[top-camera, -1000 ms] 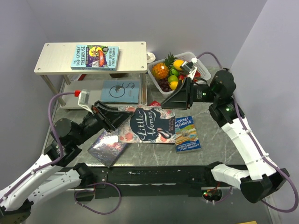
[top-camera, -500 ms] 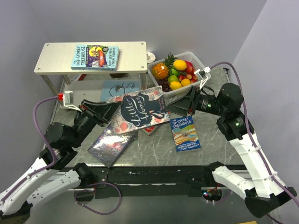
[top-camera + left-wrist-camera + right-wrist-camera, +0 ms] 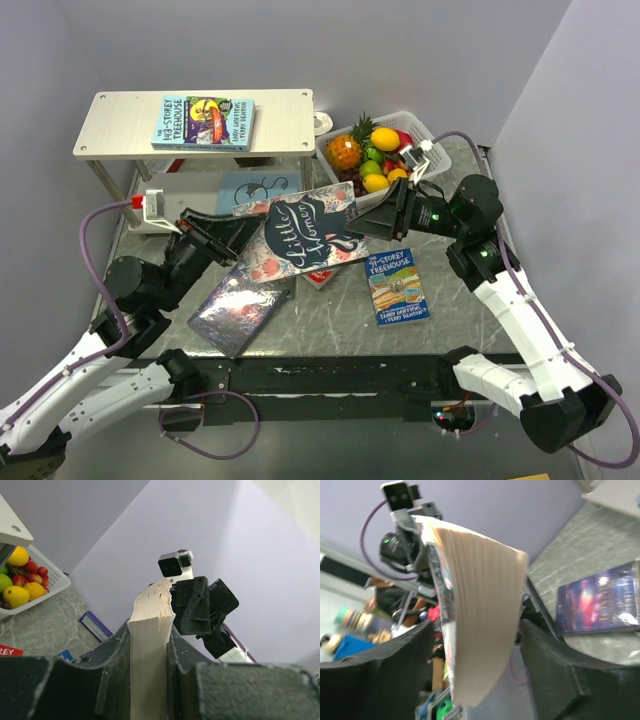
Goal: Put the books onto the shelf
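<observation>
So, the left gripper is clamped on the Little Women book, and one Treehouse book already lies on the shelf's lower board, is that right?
Not quite: the top external view shows that Treehouse book on the top board of the shelf, not the lower one. The left gripper is indeed clamped on the Little Women book.

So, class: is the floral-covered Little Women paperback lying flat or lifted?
Lifted and tilted: the floral Little Women paperback hangs clamped in the left gripper, angled above the grey marbled table.
</observation>
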`<state>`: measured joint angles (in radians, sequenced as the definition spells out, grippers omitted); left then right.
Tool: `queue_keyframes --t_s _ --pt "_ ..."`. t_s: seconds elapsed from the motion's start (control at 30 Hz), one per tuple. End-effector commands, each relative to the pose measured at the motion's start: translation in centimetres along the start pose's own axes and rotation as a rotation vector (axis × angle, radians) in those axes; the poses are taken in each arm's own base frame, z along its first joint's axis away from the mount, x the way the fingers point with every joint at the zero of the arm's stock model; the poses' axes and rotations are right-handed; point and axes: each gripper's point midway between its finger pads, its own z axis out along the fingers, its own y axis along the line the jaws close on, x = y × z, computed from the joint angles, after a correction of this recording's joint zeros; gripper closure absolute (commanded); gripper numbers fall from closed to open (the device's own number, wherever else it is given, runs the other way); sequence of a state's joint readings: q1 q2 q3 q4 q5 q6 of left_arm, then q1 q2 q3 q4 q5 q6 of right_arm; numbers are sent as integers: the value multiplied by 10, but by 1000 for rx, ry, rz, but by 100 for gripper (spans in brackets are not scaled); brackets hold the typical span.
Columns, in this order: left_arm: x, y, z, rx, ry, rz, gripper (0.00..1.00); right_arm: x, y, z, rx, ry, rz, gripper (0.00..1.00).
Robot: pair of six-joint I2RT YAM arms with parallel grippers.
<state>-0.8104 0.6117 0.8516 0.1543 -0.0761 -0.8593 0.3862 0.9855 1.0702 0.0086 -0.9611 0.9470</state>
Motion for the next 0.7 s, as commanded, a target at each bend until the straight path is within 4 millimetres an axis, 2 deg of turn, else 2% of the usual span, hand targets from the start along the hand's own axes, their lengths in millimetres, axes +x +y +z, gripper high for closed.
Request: queue_keyframes --t_s 0.0,0.03,0.07,0.1,0.13,0.17,0.2,0.23,0.27,0.3,0.37,0.47,0.53,0.57,0.6,0.67 --pt "-47 -56 -2 164 -129 -45 99 2 24 1 -144 55 -29 59" --pt "-44 -53 2 151 -118 -41 99 2 25 1 -150 55 -29 72" --pt "-46 -54 2 145 -118 -34 99 2 25 1 -150 57 -29 95" --pt "-44 -48 4 118 -112 -32 92 3 27 1 -157 67 -33 100" --pt "-42 -44 6 97 -106 -27 83 1 28 1 -159 68 -34 100" --pt "-43 -43 6 86 -103 -16 70 1 32 1 -173 68 -44 100" --pt "-38 -33 7 40 -89 -13 35 0 36 0 -180 64 -52 100" --pt "-36 -27 8 10 -78 -9 18 -4 39 -1 -179 47 -62 100" --pt "-36 -23 7 -17 -76 -8 7 -7 42 -1 -180 29 -73 100" --pt "-28 -5 5 -97 -48 -2 4 -10 46 -1 -185 14 -88 100" --pt "-19 17 -1 -193 -25 -12 4 -22 51 -1 -180 -40 -95 100" --pt "-6 42 -19 -268 -13 -36 4 -38 57 0 -191 -111 -83 100" --pt "-9 41 -33 -251 -38 -61 4 -47 59 3 -215 -145 -61 100" --pt "-2 49 -37 -261 -32 -81 4 -52 59 4 -219 -169 -53 100" --pt "-7 44 -45 -237 -57 -97 4 -55 56 6 -222 -176 -38 100" --pt "-5 44 -50 -209 -65 -119 4 -61 56 8 -243 -203 -20 100"
